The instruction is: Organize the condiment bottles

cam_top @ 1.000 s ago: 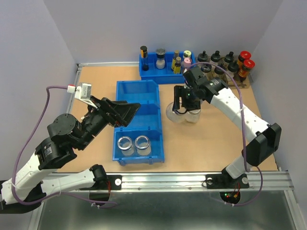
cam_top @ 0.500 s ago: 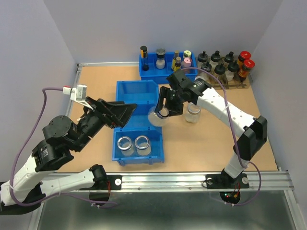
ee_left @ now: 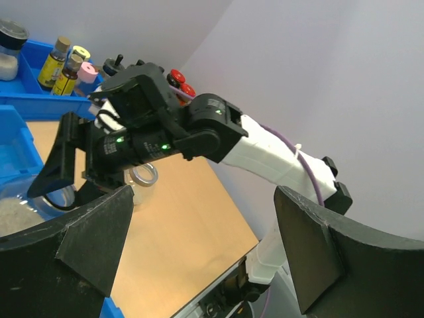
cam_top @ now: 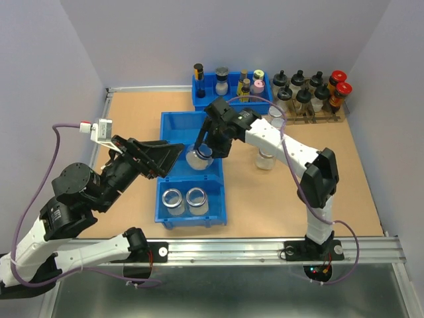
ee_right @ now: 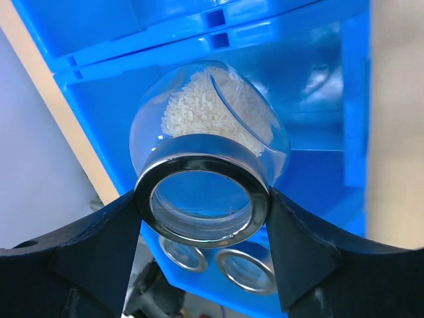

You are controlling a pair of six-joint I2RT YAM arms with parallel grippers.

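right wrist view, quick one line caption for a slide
Right gripper holds a grain-filled glass jar by its silvery rim over the blue bin.

glass jars (cam_top: 173, 199): 5 that I can make out
big blue bin (cam_top: 189, 126): 1
small blue bin (cam_top: 207, 101): 1
black-capped bottles (cam_top: 299, 78): looks like 6
red-capped bottles (cam_top: 338, 77): 2
little spice bottles (cam_top: 222, 79): roughly 6, hard to tell
arms (cam_top: 281, 147): 2

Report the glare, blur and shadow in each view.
Top external: even light, sharp, only soft shadows on the table. Left wrist: its own fingers are near-black silhouettes; the right arm behind is crisp. Right wrist: the held jar is sharp, with glare on the blue bin behind it.
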